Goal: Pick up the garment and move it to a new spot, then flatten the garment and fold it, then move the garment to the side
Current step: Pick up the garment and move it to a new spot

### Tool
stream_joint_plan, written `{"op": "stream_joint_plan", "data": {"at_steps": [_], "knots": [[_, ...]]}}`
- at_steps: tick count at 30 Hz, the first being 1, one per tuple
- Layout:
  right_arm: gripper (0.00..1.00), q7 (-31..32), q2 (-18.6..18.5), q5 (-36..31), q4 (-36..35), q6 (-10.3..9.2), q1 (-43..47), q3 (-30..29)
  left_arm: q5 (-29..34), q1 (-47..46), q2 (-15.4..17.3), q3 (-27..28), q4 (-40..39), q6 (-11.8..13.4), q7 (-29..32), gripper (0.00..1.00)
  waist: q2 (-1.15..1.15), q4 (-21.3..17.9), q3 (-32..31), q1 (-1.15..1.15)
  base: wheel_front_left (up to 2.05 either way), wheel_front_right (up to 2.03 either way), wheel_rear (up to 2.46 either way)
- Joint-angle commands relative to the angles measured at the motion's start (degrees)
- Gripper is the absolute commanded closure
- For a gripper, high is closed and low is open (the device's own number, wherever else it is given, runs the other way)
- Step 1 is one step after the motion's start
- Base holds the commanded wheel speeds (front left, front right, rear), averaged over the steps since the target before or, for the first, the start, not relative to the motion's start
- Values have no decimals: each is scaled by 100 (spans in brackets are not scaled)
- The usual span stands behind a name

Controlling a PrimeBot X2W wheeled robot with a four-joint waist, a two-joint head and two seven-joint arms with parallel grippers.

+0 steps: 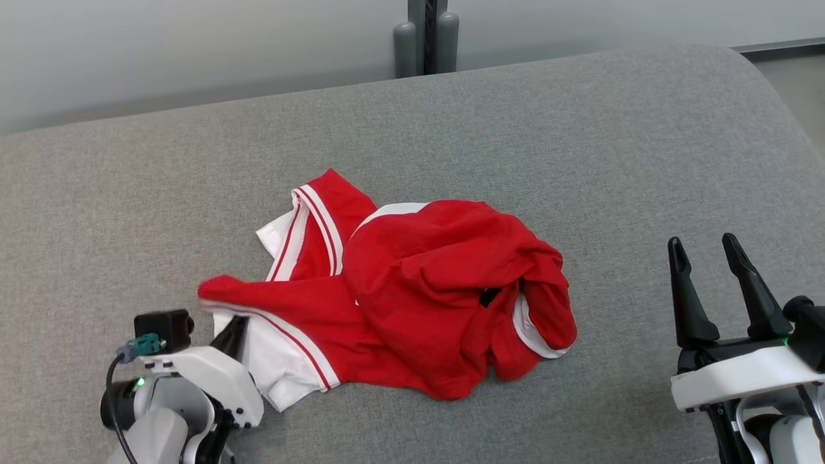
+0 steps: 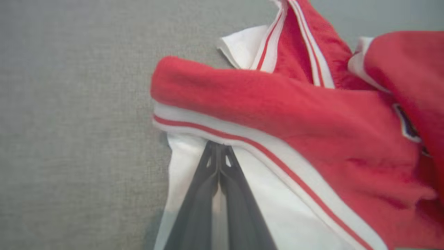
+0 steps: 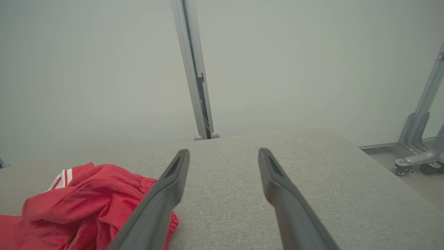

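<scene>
Left of the crumpled garment (image 1: 412, 290), at its near white sleeve (image 1: 283, 370), the left tool (image 1: 237, 325) is clenched on that cloth. From there the heap stretches rightward across the worktop (image 1: 580, 129). Well apart beyond it, the right tool (image 1: 715, 283) stands released and empty.

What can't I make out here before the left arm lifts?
- Chest print: left wrist view, mostly under a red fold; head view, buried in garment folds.
- Left gripper: left wrist view, fingers end under striped trim; layers pinched unclear.
- Garment's near side: right wrist view, cut off lower left, behind a right gripper finger.
</scene>
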Motion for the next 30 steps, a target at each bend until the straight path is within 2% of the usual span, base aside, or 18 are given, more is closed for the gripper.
{"op": "stream_joint_plan", "data": {"at_steps": [1,8,11,17,21,25,29,30], "knots": [[0,-64,-26,18,15,1,-38,-40,92,-161,26,-5,-66,8,-169,100,0,3,-20,0,0,0,0],[0,-163,-26,65,81,1,18,-156,484,-402,347,14,-1031,163,-708,100,0,38,-175,0,0,0,0],[0,-183,-25,84,100,1,55,-235,735,-570,623,96,-2064,328,-826,100,0,82,-280,0,0,0,0],[0,-225,-25,118,118,1,104,-317,1204,-1065,1102,164,-3850,538,-573,100,0,153,-418,0,0,0,0],[0,-243,-24,176,142,1,171,-379,1428,-1499,1438,330,-4653,668,-194,100,0,218,-489,0,0,0,0],[0,-279,-24,218,150,1,210,-398,1478,-1899,1839,699,-4819,747,167,100,0,313,-511,0,0,0,0],[0,-292,-25,223,132,1,279,-410,1389,-2206,2332,1150,-4427,732,441,100,0,514,-472,0,0,0,0],[0,-292,-25,223,132,1,279,-410,1389,-2206,2332,1150,-4427,732,441,100,0,514,-472,0,0,0,0]]}}
